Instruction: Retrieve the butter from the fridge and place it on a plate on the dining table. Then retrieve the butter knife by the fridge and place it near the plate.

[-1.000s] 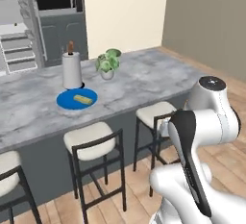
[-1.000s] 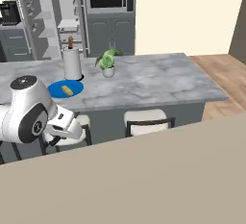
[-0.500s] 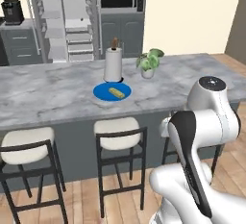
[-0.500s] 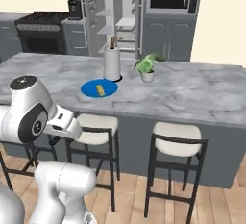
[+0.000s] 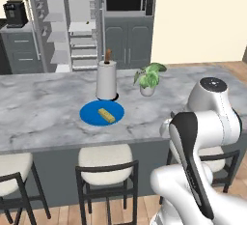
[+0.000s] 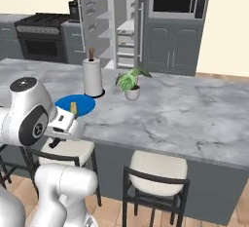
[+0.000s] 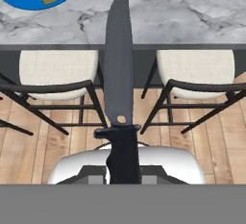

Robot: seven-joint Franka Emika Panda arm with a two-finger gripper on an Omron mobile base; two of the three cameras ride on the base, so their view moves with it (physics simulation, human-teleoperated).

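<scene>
My arm folded low at dining table (image 5: 43,118) front edge, elbow raised, wrist tucked over stools (image 7: 57,69). My gripper (image 7: 123,172) pinching butter knife (image 7: 119,74) by handle, blade pointing out toward table edge. Plate (image 5: 91,115) near front edge of table, butter (image 5: 106,115) lying on it. Paper towel roll (image 5: 106,79) just behind plate, potted plant (image 5: 148,78) to its right. Fridge (image 5: 72,26) beyond table, door open.

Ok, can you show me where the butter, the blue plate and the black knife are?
butter (image 5: 106,115): left base view, middle of the yellow stick.
plate (image 5: 89,113): left base view, bare blue left part.
butter knife (image 7: 118,64): hand view, middle of the blade.
</scene>
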